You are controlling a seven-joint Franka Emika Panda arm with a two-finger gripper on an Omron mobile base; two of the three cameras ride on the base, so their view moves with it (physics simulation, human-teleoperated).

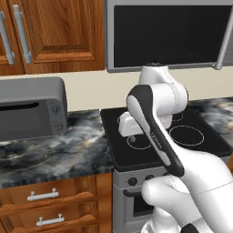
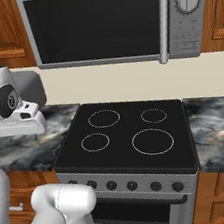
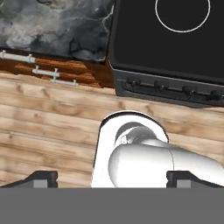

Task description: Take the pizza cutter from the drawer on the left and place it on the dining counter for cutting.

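Gripper (image 3: 112, 179) points down with its tips spread wide and nothing between them; the pizza cutter isn't visible, presumably inside a shut drawer (image 1: 43, 196) at lower left under the marbled worktop (image 1: 54, 150), whose silver bar handle (image 1: 43, 195) shows. To do this step well, I'd swing the hand left and low, square the jaws across that bar, then pull straight out. Room is tight: the stove (image 2: 125, 140) front and knobs (image 2: 132, 185) sit just right of the drawers, the toaster oven (image 1: 29, 109) stands above, and the floor (image 3: 48, 127) in front is open.
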